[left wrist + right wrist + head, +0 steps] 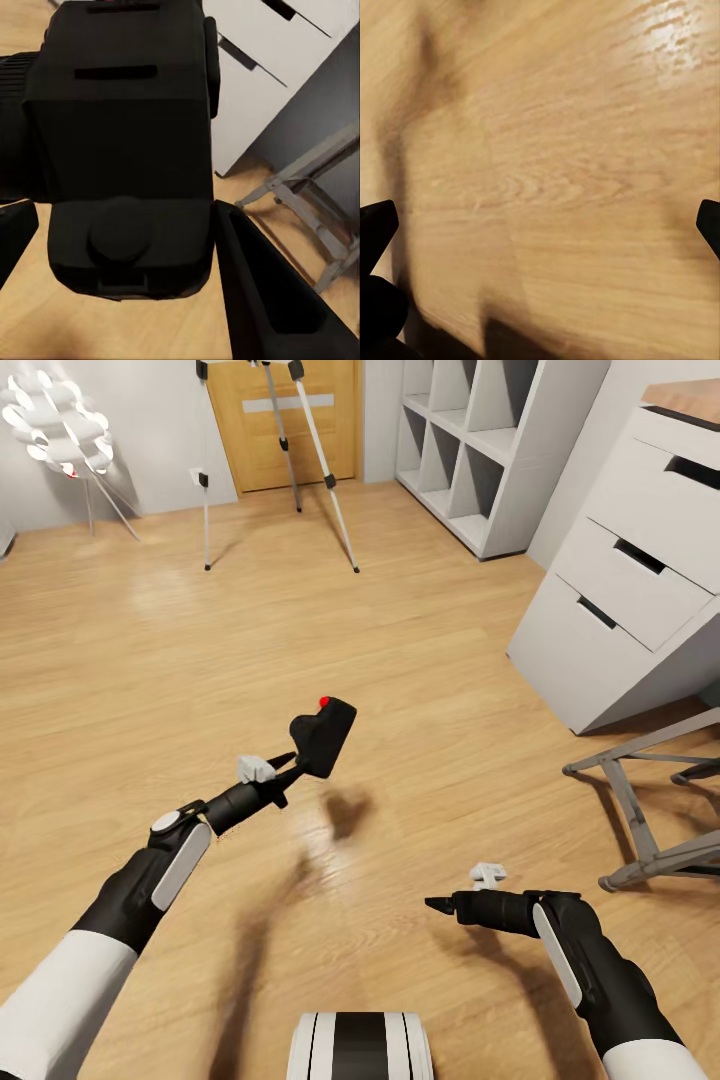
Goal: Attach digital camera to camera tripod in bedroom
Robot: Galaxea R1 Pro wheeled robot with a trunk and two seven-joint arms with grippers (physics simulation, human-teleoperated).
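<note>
Left gripper [297, 761] clamped on digital camera [324, 735], held above wood floor [150, 660]. Right gripper [436, 905] spread wide, empty. Camera tripod [300, 450] standing far ahead by door [340, 450].

Head view high, facing down over wood floor [200, 690]; wrist views close; all share floor

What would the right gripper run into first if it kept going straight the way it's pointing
Likely the wood floor. The right gripper is open and empty, and its wrist view looks along the fingers onto bare planks with nothing between. How far off the floor lies is unclear.
</note>
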